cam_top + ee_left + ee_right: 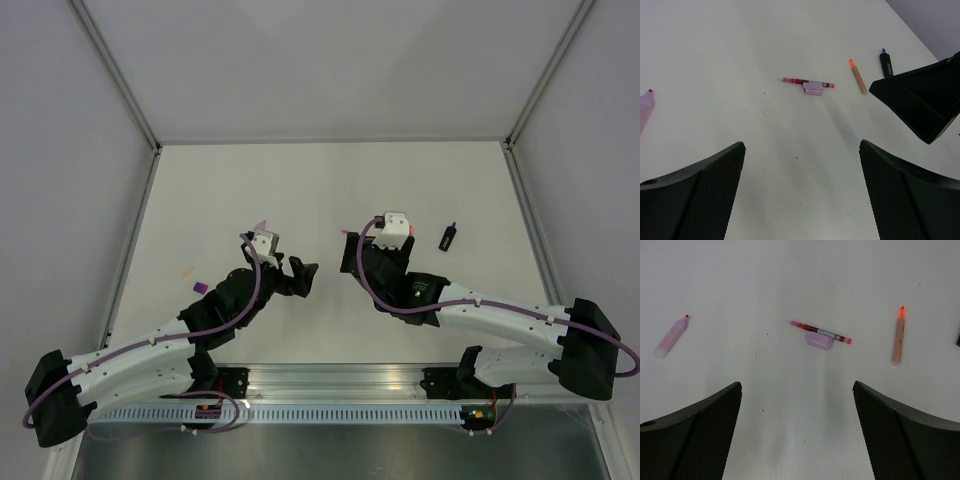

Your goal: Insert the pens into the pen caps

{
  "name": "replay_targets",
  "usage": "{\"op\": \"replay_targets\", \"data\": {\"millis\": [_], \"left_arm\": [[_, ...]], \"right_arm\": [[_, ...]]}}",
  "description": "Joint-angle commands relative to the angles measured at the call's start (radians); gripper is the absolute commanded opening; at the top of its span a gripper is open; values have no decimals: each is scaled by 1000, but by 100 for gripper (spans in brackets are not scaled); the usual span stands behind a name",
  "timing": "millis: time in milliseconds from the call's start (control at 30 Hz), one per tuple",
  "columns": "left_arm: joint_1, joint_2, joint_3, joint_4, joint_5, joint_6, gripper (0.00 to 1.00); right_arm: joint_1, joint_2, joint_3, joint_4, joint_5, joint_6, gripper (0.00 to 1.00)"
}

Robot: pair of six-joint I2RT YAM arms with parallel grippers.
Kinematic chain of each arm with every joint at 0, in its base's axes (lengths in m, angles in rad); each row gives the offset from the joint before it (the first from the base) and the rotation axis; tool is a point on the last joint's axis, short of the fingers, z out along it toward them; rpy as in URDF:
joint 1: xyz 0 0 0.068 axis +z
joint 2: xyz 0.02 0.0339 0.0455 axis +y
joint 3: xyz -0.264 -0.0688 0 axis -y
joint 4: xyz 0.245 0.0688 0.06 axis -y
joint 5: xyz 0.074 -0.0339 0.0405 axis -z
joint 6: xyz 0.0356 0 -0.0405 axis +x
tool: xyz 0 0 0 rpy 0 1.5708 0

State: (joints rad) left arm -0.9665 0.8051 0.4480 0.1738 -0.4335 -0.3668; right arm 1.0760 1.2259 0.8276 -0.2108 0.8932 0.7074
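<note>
Nothing is grasped yet: your left claw (802,145) and right claw (797,385) stand apart, so next move the right one towards the orange pen (819,332).

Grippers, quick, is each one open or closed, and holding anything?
Left gripper: open, holding nothing.
Right gripper: open, holding nothing.

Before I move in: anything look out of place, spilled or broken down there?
Nothing stands out. The thin pink pen lies flat with a pale pink cap close against its side; the orange pen and pink marker lie apart, uncapped, apparently intact. No spills.
</note>
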Motion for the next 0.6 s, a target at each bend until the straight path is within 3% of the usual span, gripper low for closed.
{"op": "replay_targets", "data": {"millis": [0,133,300,467,567], "left_arm": [[-3,3,24,23,25,35,100],[-3,11,26,32,50,49,100],[-3,13,27,32,53,55,100],[-3,-35,23,23,76,54,100],[-3,-76,8,38,105,55,100]], "right_arm": [[2,4,42,-7,49,9,98],[2,15,68,-47,53,-5,98],[-56,60,169,-70,26,-186,98],[-270,101,261,-143,-220,-226,96],[-388,159,289,-172,-313,-259,90]]}}
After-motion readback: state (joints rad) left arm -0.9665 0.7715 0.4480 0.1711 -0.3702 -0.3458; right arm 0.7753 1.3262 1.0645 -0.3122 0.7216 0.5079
